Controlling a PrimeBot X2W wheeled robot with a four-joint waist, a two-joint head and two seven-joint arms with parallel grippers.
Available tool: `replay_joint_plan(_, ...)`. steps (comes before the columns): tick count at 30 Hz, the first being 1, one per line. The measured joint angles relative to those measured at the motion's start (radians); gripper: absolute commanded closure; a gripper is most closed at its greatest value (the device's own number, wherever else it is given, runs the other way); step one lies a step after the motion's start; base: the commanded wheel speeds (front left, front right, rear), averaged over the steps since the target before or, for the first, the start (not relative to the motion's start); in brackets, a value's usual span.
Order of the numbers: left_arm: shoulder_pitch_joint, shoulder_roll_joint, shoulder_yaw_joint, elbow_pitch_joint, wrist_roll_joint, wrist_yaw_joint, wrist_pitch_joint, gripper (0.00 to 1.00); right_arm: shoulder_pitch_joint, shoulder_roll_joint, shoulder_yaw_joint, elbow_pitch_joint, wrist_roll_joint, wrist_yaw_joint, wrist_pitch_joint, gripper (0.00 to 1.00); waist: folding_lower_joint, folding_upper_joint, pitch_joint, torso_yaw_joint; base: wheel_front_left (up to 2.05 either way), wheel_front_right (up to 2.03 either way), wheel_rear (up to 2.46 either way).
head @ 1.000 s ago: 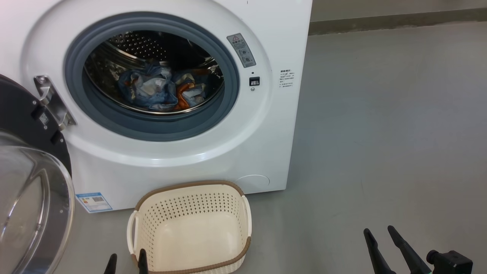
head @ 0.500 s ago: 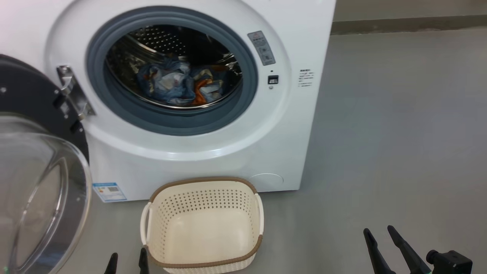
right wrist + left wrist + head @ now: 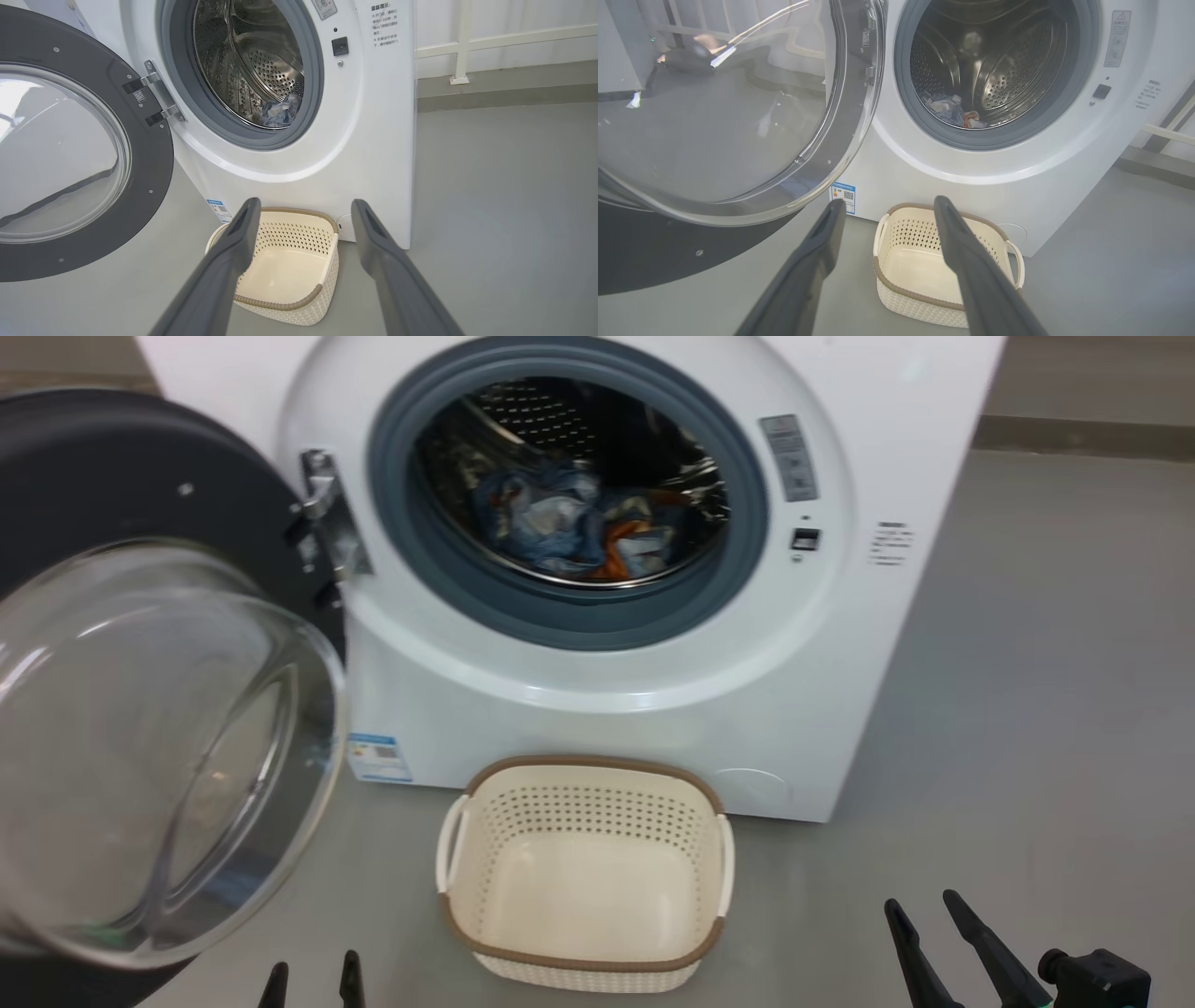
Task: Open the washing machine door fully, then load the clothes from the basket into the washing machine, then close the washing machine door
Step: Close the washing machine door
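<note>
Now clothes (image 3: 569, 527) in drum (image 3: 523, 411), basket (image 3: 588, 763) empty | we shut door (image 3: 140, 457) next, pushing its rim | left gripper (image 3: 314, 961), right gripper (image 3: 921, 899) spread, empty

Glossy white washing machine (image 3: 597, 691), shiny steel drum (image 3: 1017, 70), matt rubber gasket (image 3: 579, 621), glossy black washing machine door (image 3: 112, 457) with clear glass beyond the left claw (image 3: 314, 973), cream plastic basket (image 3: 588, 807), clothes (image 3: 560, 523) seemingly soft cloth.
</note>
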Motion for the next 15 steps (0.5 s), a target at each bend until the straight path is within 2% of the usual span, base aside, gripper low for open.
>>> replay_joint_plan(15,0.001,0.000,0.012,-0.009,0.000,0.007,0.000,0.00,-0.002,-0.006,0.008,0.001,0.000,0.000,0.000,0.00,0.0000,0.0000,-0.001,0.206,0.00,0.00,0.00)
